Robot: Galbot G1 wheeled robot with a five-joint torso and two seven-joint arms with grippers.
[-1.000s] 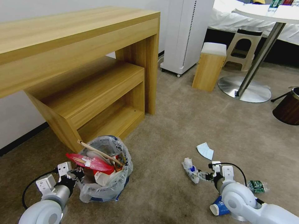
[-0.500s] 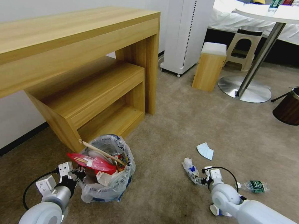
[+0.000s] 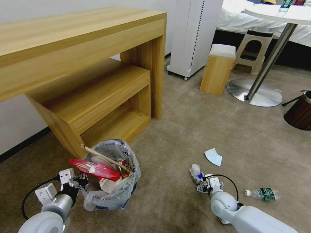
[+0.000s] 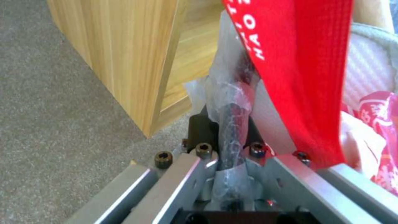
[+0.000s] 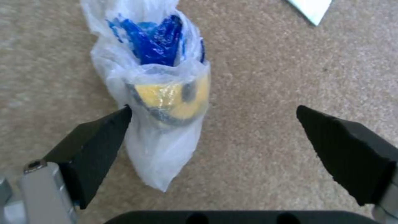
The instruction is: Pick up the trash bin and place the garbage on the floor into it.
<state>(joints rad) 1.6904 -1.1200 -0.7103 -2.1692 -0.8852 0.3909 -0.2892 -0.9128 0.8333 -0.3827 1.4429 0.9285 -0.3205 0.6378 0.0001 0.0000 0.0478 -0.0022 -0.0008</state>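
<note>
Since a second ago your right gripper [image 5: 213, 137] has slid leftward to the bagged litter [image 5: 159, 93], which now lies between its wide-open fingers, touching one pad [image 5: 99, 146]; bare carpet [image 3: 181, 136] surrounds it. Your left gripper [image 4: 230, 146] stays clamped on the trash bin [image 3: 111, 197] rim, beside the wooden shelf [image 3: 97, 106] corner. A pale blue paper [image 3: 213, 157] lies just beyond the right gripper, a clear bottle [image 3: 264, 193] to its right.

- White rounded arms, black looping cables.
- Left tool [image 4: 232, 155]: silver metal bars, dark hex screws.
- Right tool [image 5: 215, 140]: black wedge-shaped fingers [image 5: 95, 146].
</note>
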